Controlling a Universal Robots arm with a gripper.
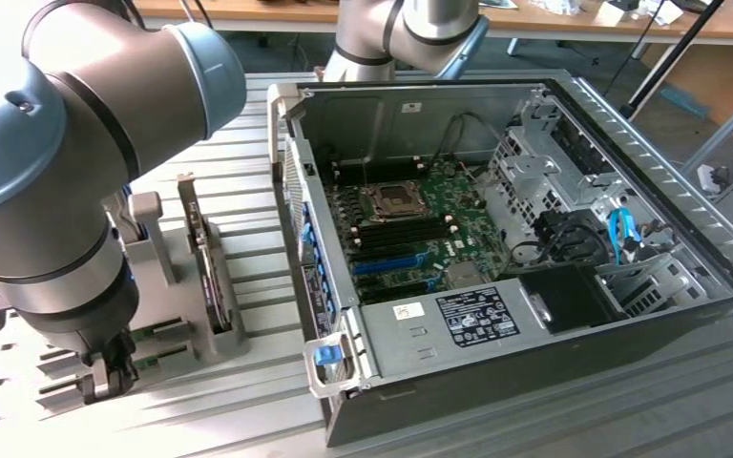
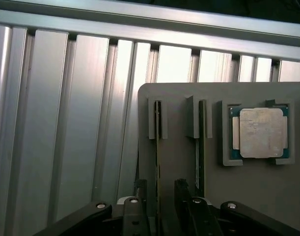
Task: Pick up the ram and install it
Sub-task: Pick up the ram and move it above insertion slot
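- One arm (image 1: 73, 143) takes up the exterior view's left on my screen, reaching down over the slatted table (image 1: 252, 124).
- At its lower end the gripper (image 2: 161, 189) hangs low over the near end of the grey holder (image 2: 179, 96). I read the jaws as wide, with nothing held.
- Through the wrist camera I see the ram (image 2: 158, 147) standing on edge in a holder slot. It runs between the two fingers (image 2: 140, 196) with a gap on each side, so it is straddled but not touched.
- A second thin board (image 2: 201, 147) stands on edge in the neighbouring slot, and past it a CPU (image 2: 260, 132) lies flat in a recess of the same holder.
- Just right of the arm in the exterior view, a dark card (image 1: 195, 239) stands upright in the holder.
- Right again, the open case (image 1: 672, 181) lies on its side on the table, well apart from the gripper.
- The motherboard (image 1: 430, 248) lies flat on the case floor, with its socket (image 1: 389, 198) near the middle and dark slots just beside that.
- Nearer the camera sits a labelled supply box (image 1: 475, 320), with a blue latch (image 1: 328, 353) at the case's near corner.
- Toward the exterior view's right, a blue cable (image 1: 617, 234) curls inside the case.
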